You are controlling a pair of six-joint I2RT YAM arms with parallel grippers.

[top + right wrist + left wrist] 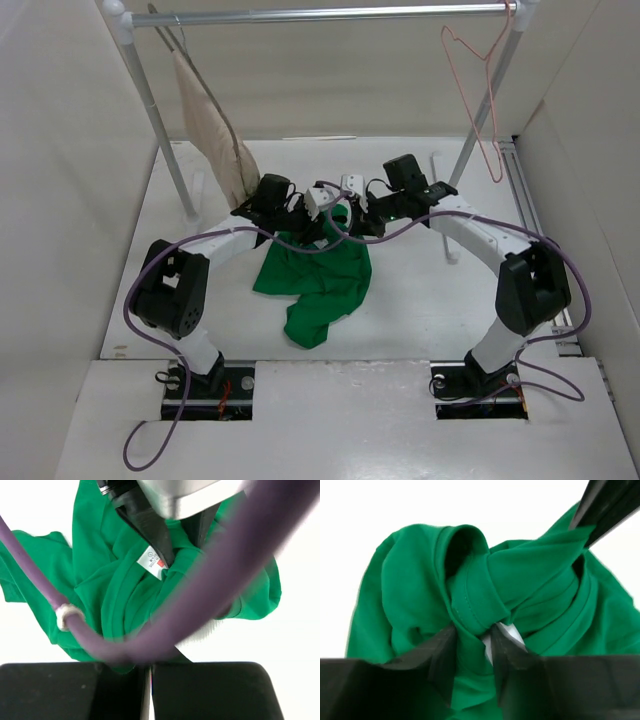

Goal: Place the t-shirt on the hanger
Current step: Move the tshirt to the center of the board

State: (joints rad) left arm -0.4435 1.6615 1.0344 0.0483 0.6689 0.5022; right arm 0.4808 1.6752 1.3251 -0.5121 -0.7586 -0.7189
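From above, the t-shirt [318, 290] lies bunched on the table [420, 300] between the arms, the hanger [491, 150] on the rail [330, 14]; left wrist: left gripper [470, 652] pinches its collar fold; right wrist: right gripper [150, 690], clenched, grips its edge.

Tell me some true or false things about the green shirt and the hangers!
The t-shirt is already on the hanger. False: it lies crumpled on the table.
The hanger hangs from the rail. True.
The hanger holds a beige cloth. False: that cloth hangs on a grey hanger, further left.
The left gripper has a t-shirt fold between its fingers. True.
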